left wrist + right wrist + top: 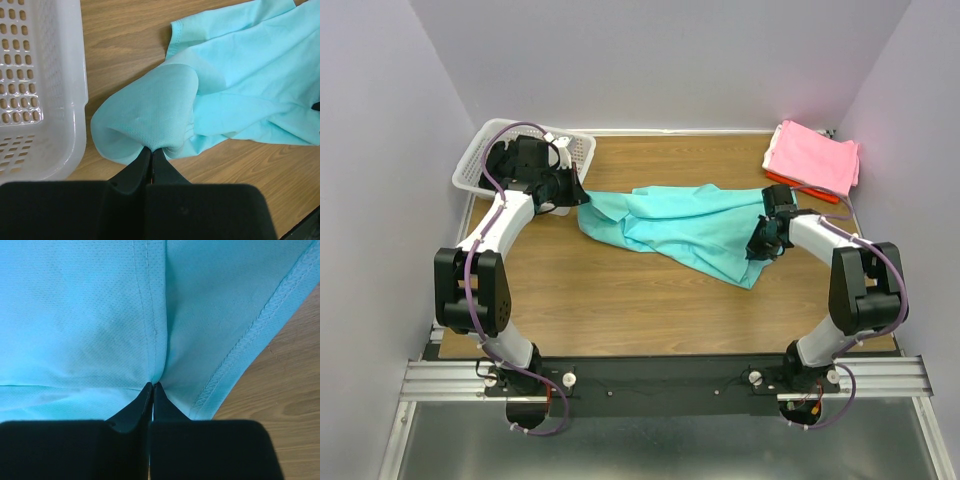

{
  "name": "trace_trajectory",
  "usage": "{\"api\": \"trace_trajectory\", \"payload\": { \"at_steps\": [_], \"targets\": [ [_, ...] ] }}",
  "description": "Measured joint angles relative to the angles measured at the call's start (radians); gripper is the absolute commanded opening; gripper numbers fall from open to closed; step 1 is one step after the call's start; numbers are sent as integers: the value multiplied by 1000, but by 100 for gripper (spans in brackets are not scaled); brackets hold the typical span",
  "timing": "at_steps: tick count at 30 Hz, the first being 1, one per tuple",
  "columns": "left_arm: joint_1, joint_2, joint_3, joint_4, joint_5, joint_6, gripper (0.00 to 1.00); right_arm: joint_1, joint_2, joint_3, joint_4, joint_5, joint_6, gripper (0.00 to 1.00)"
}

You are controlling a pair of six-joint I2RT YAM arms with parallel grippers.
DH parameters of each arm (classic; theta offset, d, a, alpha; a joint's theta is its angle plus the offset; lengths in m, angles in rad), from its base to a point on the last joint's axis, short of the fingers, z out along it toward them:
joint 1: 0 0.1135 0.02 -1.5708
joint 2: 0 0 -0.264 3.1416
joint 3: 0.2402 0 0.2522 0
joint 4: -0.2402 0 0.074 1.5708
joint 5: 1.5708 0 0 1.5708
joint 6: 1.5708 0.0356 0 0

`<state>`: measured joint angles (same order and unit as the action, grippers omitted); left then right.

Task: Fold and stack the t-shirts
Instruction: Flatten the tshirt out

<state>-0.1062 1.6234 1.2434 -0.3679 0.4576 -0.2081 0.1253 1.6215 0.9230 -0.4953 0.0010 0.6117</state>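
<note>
Turquoise t-shirt point(670, 225), crumpled and stretched crosswise over the middle of the wooden table point(620, 310), pinched at both ends. Left gripper point(151, 150) at the shirt's left end, just beside the white slatted basket point(480, 165) in the far left corner; jaws pressed together on a rounded fold of the mesh cloth, no gap between them. Right gripper point(152, 385) at the shirt's right end, jaws likewise closed tight, clamped on the fabric next to a stitched seam (hemmed edge running off to the right, bare wood beyond it). Cloth between the two grippers in loose folds, resting on the table. Far right corner: pink t-shirt point(815, 155) folded flat on top of a red-orange t-shirt point(800, 185), well apart from the basket.
</note>
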Motion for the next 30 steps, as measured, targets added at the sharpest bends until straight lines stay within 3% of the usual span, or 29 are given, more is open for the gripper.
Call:
{"api": "trace_trajectory", "payload": {
  "at_steps": [4, 12, 25, 30],
  "targets": [
    [0, 0, 0, 0, -1, 0, 0, 0, -19, 31, -43, -3, -3, 0],
    [0, 2, 2, -2, -28, 1, 0, 0, -85, 166, -138, -6, -15, 1],
    [0, 29, 22, -20, -37, 2, 0, 0, -11, 172, -176, -6, -51, 18],
    [0, 29, 22, -19, -37, 2, 0, 0, 2, 152, -184, -6, -60, 18]
  ]
}}
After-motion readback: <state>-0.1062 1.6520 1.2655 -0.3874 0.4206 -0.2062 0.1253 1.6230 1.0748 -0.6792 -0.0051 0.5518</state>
